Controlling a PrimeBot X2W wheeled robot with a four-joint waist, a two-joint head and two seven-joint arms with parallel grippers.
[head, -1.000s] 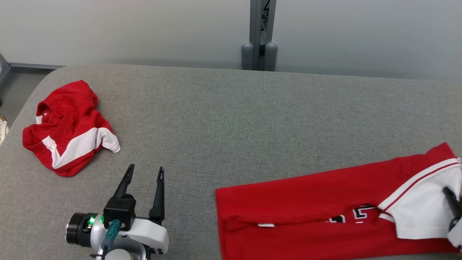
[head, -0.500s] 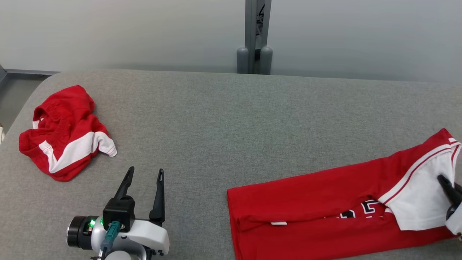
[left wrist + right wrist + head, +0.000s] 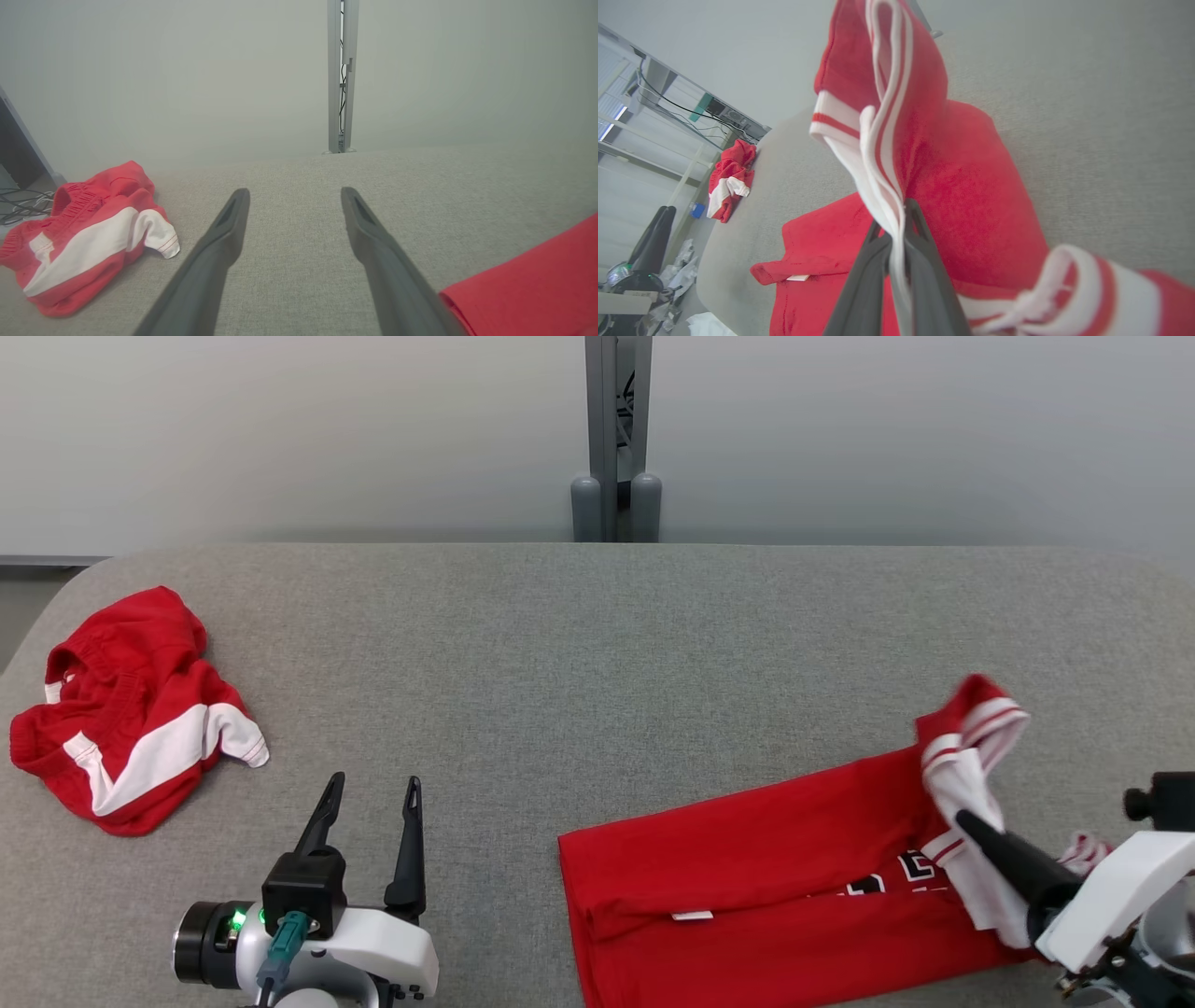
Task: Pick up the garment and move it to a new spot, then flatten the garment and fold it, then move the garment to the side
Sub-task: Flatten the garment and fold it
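Right gripper [image 3: 968,821] clenched on white striped sleeve edge [image 3: 971,747] of red garment [image 3: 747,868], holds that end raised off grey table [image 3: 597,644]. Rest of garment lies flat near front edge, on robot's right side. Left gripper [image 3: 373,786] spread wide, nothing in it, above bare table. Crumpled red cloth [image 3: 121,737] far left, well apart. Garment looks light, soft, limp; probably sags and can slip from thin pinch. Better to take thick hem or doubled layer

garments: 2 (shirt [image 3: 747,859], shorts [image 3: 121,728]) | end effectors: 2 (left [image 3: 375,779], right [image 3: 963,819]) | table [image 3: 597,663]: 1 | post [image 3: 611,429]: 1
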